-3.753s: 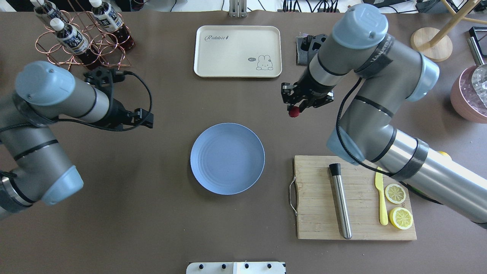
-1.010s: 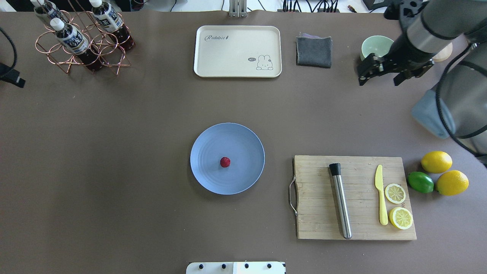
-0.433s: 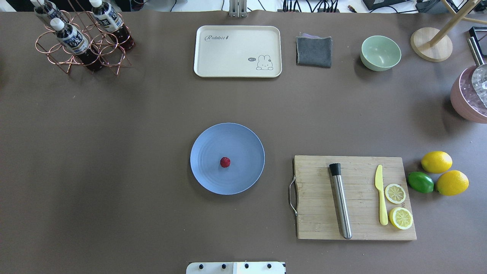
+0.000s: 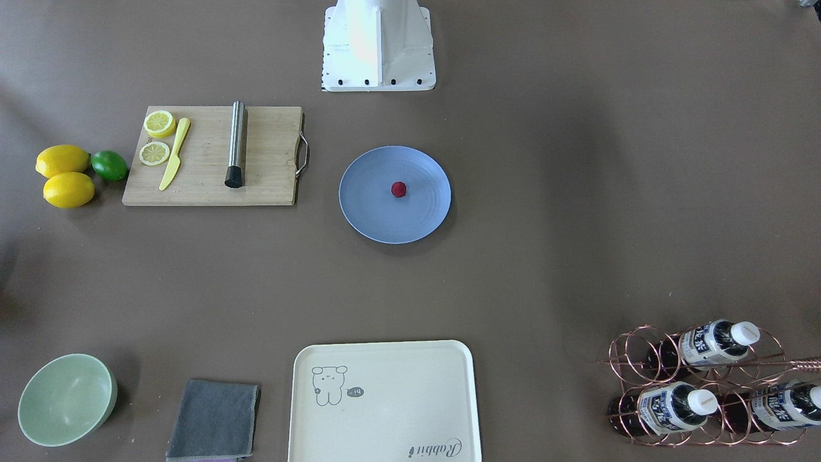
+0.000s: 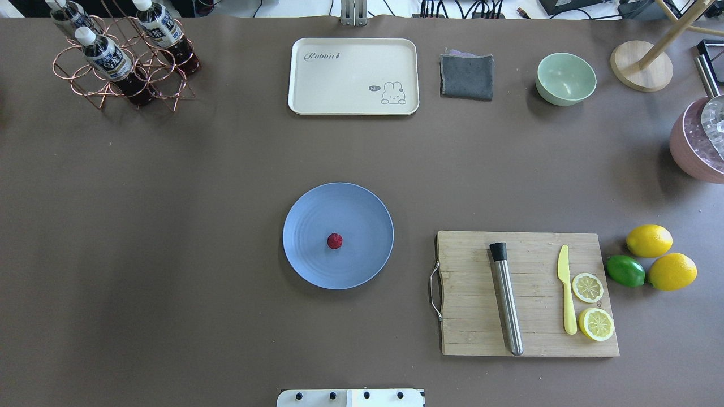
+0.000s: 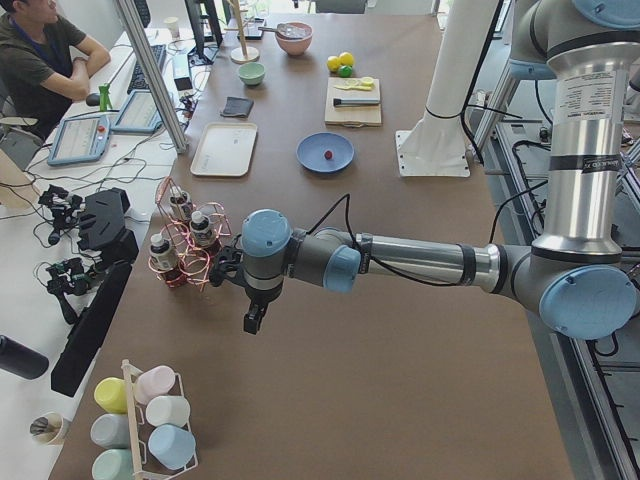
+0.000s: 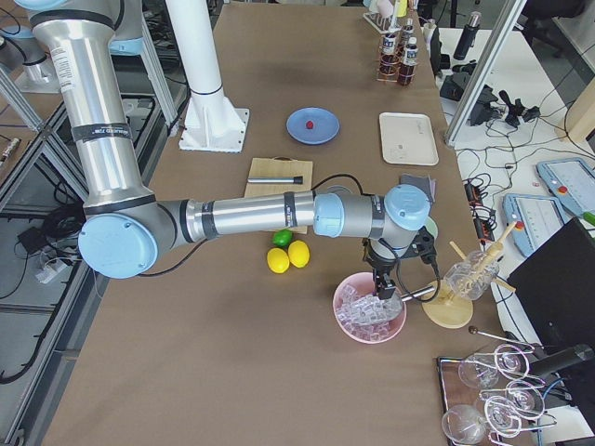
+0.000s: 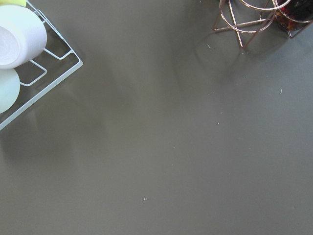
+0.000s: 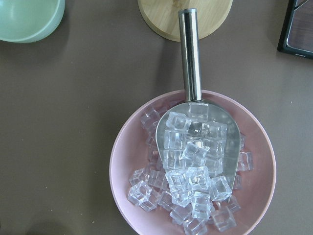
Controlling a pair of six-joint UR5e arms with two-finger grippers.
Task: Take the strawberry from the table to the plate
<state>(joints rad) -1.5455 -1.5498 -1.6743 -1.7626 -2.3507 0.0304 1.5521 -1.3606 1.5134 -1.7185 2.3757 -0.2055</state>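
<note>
The dark red strawberry (image 5: 335,241) (image 4: 399,188) lies near the middle of the light-blue plate (image 5: 362,215) (image 4: 372,205) on the brown table (image 5: 169,226). Neither arm appears in the overhead or front views. In the exterior left view my left gripper (image 6: 253,322) hangs over the table's end beside the copper bottle rack (image 6: 185,245), far from the plate (image 6: 315,145). In the exterior right view my right gripper (image 7: 383,288) hovers over the pink ice bowl (image 7: 370,311) at the opposite end. I cannot tell whether either gripper is open or shut.
A wooden cutting board (image 5: 469,294) with a steel muddler (image 5: 506,299), yellow knife and lemon slices lies right of the plate, with lemons (image 5: 649,240) and a lime (image 5: 625,271) beyond. Cream tray (image 5: 353,76), grey cloth (image 5: 466,75) and green bowl (image 5: 565,78) line the far edge.
The right gripper held the strawberry above the table; the berry now rests on the plate. Both arms have pulled out of the overhead view. Nothing differs from 0.4 s ago.
</note>
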